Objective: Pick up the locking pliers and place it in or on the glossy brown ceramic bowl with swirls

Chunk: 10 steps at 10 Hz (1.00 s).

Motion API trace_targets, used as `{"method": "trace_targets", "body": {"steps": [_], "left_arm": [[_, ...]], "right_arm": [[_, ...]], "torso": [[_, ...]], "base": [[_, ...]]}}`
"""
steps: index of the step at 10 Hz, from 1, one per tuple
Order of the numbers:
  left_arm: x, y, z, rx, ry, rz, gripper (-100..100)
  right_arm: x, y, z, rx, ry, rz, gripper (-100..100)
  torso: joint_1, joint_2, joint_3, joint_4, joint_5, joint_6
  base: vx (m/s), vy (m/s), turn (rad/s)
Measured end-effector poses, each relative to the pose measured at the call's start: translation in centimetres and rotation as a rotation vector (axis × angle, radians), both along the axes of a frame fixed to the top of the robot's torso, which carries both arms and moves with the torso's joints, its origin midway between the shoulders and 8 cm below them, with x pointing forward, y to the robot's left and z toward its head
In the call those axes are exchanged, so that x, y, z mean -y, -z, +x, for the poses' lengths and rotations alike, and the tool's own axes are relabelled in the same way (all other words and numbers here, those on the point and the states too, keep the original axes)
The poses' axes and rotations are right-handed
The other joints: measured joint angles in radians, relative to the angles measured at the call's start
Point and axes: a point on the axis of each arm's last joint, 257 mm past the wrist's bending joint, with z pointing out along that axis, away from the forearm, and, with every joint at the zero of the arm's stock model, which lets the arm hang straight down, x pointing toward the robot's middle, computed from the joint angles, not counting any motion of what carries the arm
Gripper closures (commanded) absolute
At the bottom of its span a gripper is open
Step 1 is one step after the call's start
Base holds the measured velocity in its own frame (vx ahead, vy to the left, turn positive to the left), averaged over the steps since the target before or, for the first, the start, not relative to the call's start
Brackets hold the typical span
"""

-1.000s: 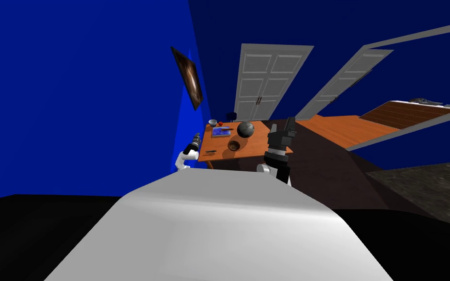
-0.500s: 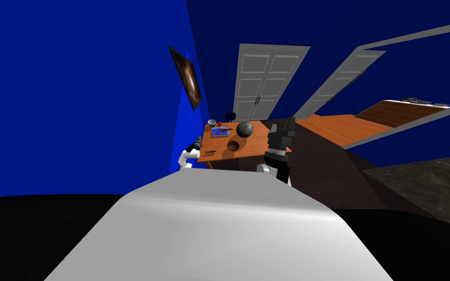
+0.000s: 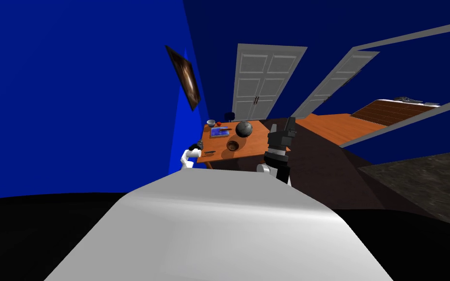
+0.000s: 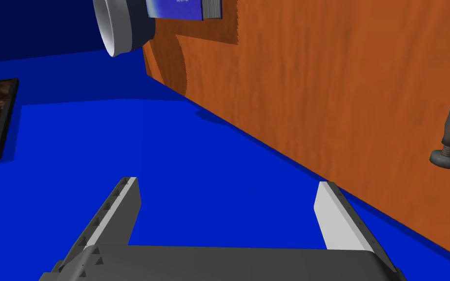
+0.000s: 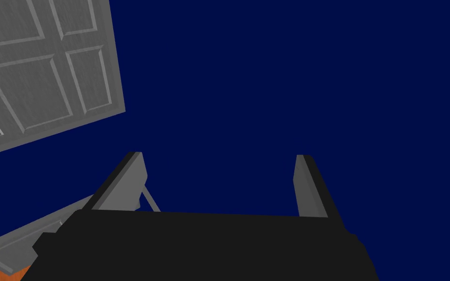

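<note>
While the left gripper (image 4: 227,187) hangs just off the left edge of the tabletop (image 3: 253,146), with its fingers spread and nothing between them, the locking pliers (image 3: 210,152) lie near the front left corner. Their long axis runs about along the front edge, and the screw end (image 4: 446,158) is turned toward this gripper, aside of its fingers. So the left arm is the nearer one, I judge. The brown bowl (image 3: 233,145) stands a little further in. The right gripper (image 5: 219,157) is raised, also spread.
</note>
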Motion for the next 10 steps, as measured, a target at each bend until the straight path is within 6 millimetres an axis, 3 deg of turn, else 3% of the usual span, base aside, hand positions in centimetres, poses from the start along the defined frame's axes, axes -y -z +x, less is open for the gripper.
{"method": "trace_targets", "body": {"steps": [7, 10], "left_arm": [[1.0, 7.0, -2.3, -0.244, -0.036, -0.071, -100], [2.4, 9.9, -3.8, -0.359, -0.05, -0.105, -100]], "right_arm": [[0.0, 0.0, 0.0, 0.0, 0.0, 0.0, 0], [0.0, 0.0, 0.0, 0.0, 0.0, 0.0, 0]], "torso": [[0.0, 0.0, 0.0, 0.0, 0.0, 0.0], [0.0, 0.0, 0.0, 0.0, 0.0, 0.0]], "base": [[0.005, 0.003, -0.032], [0.005, 0.004, -0.037]]}}
